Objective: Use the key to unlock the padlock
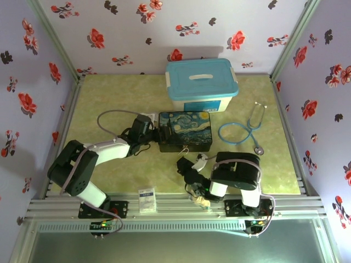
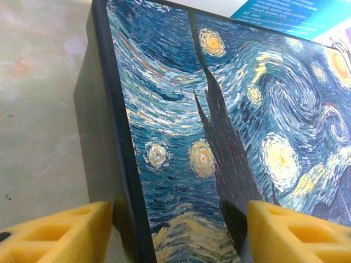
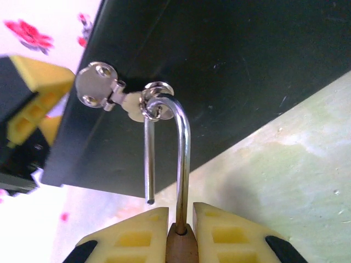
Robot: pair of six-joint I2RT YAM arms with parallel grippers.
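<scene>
The padlock's brass body [image 3: 181, 247] is pinched between the yellow pads of my right gripper [image 3: 182, 212], which is shut on it. Its silvery shackle [image 3: 185, 159] stands open: the long leg runs into the body and the short leg ends free in the air. The shackle is hooked through the hasp ring [image 3: 155, 103] on the dark front wall of the starry-night box [image 1: 184, 130]. My left gripper [image 2: 178, 233] straddles the box's left end, one pad beside the side wall and one over the painted lid [image 2: 230, 120]. The key is out of view.
A white storage tub with a blue lid [image 1: 202, 85] stands behind the starry-night box. A blue stethoscope [image 1: 247, 129] lies to the right on the green mat. A small white card [image 1: 146, 198] rests on the front rail. Flowered walls enclose the table.
</scene>
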